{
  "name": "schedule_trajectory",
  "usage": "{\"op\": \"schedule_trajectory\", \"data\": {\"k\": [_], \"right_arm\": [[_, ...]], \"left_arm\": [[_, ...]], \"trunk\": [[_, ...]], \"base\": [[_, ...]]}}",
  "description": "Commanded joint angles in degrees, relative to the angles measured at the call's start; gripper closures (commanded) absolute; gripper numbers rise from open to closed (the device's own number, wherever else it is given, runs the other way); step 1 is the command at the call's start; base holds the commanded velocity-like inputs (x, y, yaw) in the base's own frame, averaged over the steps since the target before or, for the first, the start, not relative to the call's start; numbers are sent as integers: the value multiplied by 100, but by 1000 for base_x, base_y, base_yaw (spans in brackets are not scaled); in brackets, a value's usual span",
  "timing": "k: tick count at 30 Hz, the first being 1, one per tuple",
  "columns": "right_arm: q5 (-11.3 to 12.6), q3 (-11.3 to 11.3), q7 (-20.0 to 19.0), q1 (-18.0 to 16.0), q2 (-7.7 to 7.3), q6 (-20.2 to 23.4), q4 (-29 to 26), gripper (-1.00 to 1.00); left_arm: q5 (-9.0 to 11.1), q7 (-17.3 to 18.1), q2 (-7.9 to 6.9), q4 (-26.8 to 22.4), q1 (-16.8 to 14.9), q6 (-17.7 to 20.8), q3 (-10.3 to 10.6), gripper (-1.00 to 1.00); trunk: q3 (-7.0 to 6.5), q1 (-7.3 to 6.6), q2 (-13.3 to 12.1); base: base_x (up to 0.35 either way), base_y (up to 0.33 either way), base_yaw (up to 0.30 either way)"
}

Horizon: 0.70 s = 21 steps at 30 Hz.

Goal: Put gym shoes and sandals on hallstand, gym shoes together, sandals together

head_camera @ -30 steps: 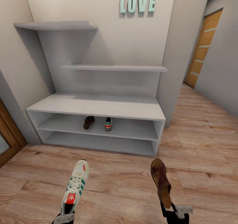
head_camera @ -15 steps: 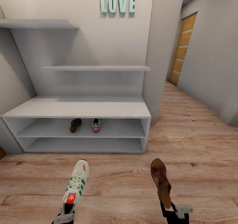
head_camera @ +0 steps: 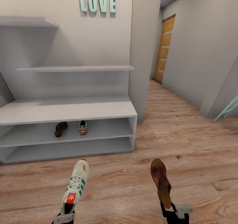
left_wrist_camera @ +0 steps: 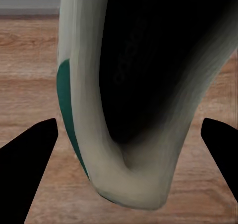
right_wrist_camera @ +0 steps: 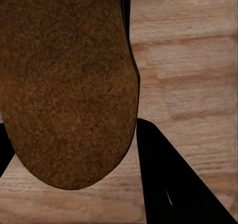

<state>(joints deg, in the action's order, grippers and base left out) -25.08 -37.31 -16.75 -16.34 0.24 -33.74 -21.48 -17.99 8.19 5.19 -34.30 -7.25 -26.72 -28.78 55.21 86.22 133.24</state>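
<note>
In the head view my left gripper (head_camera: 65, 216) is shut on the heel of a white gym shoe (head_camera: 76, 184) with green stripes, its toe pointing forward above the corridor floor (head_camera: 191, 151). The left wrist view has that gym shoe (left_wrist_camera: 134, 85) between two dark fingers (left_wrist_camera: 25, 164). My right gripper (head_camera: 169, 211) is shut on a brown sandal (head_camera: 161, 181), whose sole (right_wrist_camera: 64, 85) looms close in the right wrist view. Ahead to the left stands the pale-grey hallstand (head_camera: 66, 110). On its upper tier a second sandal (head_camera: 60, 129) lies beside a second gym shoe (head_camera: 83, 127).
A wall pillar (head_camera: 143, 52) borders the hallstand's right end. The corridor runs back on the right to a wooden door (head_camera: 164, 50). Teal LOVE letters (head_camera: 98, 3) hang above the shelves. A teal frame (head_camera: 228, 108) leans at the right edge.
The whole head view has swung to the right, so the hallstand now sits further left in the picture. Both grippers and their shoes keep the same place in view.
</note>
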Motion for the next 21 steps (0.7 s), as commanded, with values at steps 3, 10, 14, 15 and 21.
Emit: {"op": "schedule_trajectory", "data": {"k": [3,10,14,15,21], "right_arm": [[3,-49,-56,-8,3,-12,3,100],[3,-49,-56,-9,3,-18,3,100],[3,-50,-56,-8,3,-19,5,100],[6,-50,-56,-8,3,-19,4,100],[1,-49,-56,-6,17,-14,3,100]], "left_arm": [[-29,52,8,-4,-5,-21,-48,100],[-29,52,8,-6,-5,-22,-48,100],[-32,52,8,-6,-6,-21,-48,100],[-33,52,8,-6,-6,-20,-48,100],[-37,52,8,-11,-5,-19,-48,100]], "trunk": [[5,-1,2],[5,-1,2],[5,-1,2],[5,-1,2],[5,-1,2]], "base": [[0,0,-267],[0,0,-267],[0,0,-267],[0,0,-262],[0,0,-103]]}}
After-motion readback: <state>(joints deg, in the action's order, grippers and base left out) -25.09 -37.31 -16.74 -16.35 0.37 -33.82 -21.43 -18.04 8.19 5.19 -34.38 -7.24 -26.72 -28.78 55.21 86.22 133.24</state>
